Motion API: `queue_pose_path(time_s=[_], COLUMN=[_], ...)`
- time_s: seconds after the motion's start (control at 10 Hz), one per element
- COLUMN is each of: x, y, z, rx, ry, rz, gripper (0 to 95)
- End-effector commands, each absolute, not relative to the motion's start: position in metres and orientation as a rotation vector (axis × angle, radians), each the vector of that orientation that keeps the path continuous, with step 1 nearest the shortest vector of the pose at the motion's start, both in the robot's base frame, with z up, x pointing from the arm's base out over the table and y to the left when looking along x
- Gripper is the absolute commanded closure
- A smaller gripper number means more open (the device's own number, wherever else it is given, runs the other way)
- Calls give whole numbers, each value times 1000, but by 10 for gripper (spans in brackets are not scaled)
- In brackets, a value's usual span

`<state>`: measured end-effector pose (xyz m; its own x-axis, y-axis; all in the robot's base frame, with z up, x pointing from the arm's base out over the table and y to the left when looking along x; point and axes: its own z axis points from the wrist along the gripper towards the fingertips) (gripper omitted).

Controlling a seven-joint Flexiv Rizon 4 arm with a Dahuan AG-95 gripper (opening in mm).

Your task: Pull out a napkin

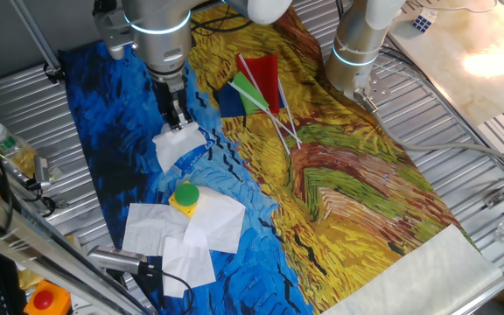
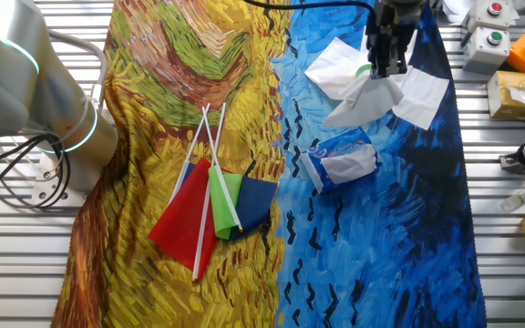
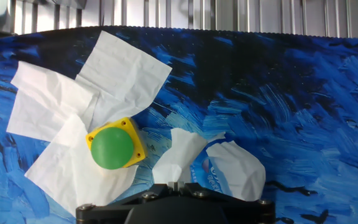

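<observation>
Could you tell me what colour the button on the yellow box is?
Green; the button shows best in the hand view.

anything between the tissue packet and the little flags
Nothing: in the other fixed view, only bare painted cloth separates the packet from the flags.

No text, brand, number or sign can be read in any view. The blue tissue packet [image 2: 340, 160] carries white print on its wrapper, but it is too small and creased to make out (the hand view shows only a blurred fragment of lettering at its edge). The yellow-based green button [image 3: 114, 147] bears no readable marking.
</observation>
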<state>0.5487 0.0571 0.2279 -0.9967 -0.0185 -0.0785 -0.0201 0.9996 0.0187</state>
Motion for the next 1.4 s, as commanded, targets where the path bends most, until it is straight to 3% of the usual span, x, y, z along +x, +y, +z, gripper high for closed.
queue_pose_path(time_s=[0.1, 0.9, 1.4], x=[549, 549, 549], y=[57, 57, 57], z=[228, 228, 228], rx=[-30, 1, -232], ry=[3064, 3059, 3074], rz=[30, 13, 11], gripper=[950, 950, 950])
